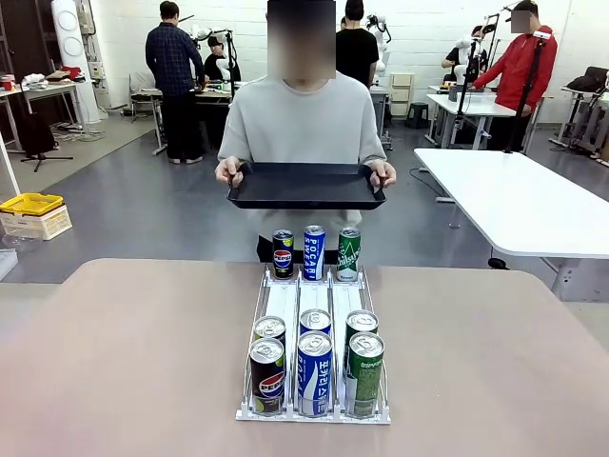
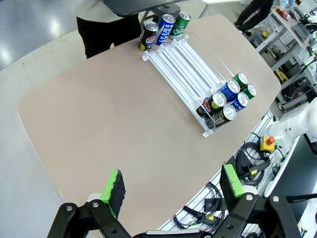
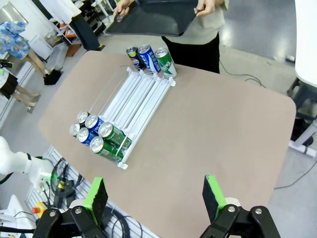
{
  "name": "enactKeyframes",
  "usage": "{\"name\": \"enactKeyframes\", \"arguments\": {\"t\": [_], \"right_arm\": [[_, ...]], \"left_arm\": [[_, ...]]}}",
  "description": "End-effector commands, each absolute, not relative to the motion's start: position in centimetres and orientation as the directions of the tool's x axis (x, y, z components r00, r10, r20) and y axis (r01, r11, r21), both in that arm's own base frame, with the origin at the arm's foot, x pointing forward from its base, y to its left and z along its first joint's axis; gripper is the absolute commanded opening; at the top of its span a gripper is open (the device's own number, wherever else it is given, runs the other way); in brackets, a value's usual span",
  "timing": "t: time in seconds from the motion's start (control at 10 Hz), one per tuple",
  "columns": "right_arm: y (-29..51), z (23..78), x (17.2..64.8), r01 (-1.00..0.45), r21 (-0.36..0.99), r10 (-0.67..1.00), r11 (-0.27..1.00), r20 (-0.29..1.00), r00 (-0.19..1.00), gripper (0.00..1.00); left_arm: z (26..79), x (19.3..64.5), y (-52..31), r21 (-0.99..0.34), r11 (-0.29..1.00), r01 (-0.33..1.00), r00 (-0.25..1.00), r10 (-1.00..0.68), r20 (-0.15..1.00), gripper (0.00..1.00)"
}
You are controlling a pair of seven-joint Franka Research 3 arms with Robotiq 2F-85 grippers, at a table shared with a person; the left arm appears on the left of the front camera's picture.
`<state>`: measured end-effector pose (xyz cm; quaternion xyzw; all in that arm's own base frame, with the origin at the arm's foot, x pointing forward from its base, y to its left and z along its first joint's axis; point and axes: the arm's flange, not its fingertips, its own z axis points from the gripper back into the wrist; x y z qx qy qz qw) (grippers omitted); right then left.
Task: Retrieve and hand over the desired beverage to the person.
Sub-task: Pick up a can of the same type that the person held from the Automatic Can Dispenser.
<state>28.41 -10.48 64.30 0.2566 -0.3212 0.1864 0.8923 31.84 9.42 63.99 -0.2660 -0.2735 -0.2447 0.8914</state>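
Observation:
A white three-lane can rack (image 1: 284,303) lies mid-table. At its far end stand a Pepsi can (image 1: 283,253), a blue Pocari Sweat can (image 1: 314,252) and a green can (image 1: 349,254). At the near end, two more of each sort stand in rows: Pepsi (image 1: 267,377), Pocari (image 1: 315,374), green (image 1: 364,372). The person (image 1: 303,119) in a light grey sweatshirt stands at the far edge, holding a black tray (image 1: 304,186) level in both hands. My left gripper (image 2: 173,183) is open, high above the table, the rack (image 2: 183,62) far ahead. My right gripper (image 3: 155,194) is open too, high above the table, the rack (image 3: 138,94) ahead to its left.
The beige table (image 1: 124,362) has rounded corners and bare surface on both sides of the rack. A white table (image 1: 514,195) stands behind at the right, a yellow crate (image 1: 30,203) at the far left. Cables and a red stop button (image 2: 268,141) sit below the near edge.

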Motion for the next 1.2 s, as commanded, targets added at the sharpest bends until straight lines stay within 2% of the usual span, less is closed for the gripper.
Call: {"name": "enactKeyframes", "arguments": {"t": [0.0,1.1], "right_arm": [[-10.37,64.29,28.54,-0.517,0.347,0.173,0.783,0.677,0.716,1.00],[-10.37,64.29,28.54,-0.517,0.347,0.173,0.783,0.677,0.716,1.00]], "left_arm": [[64.08,31.79,9.70,-0.342,0.729,0.593,0.725,-0.299,0.620,1.00],[64.08,31.79,9.70,-0.342,0.729,0.593,0.725,-0.299,0.620,1.00]]}}
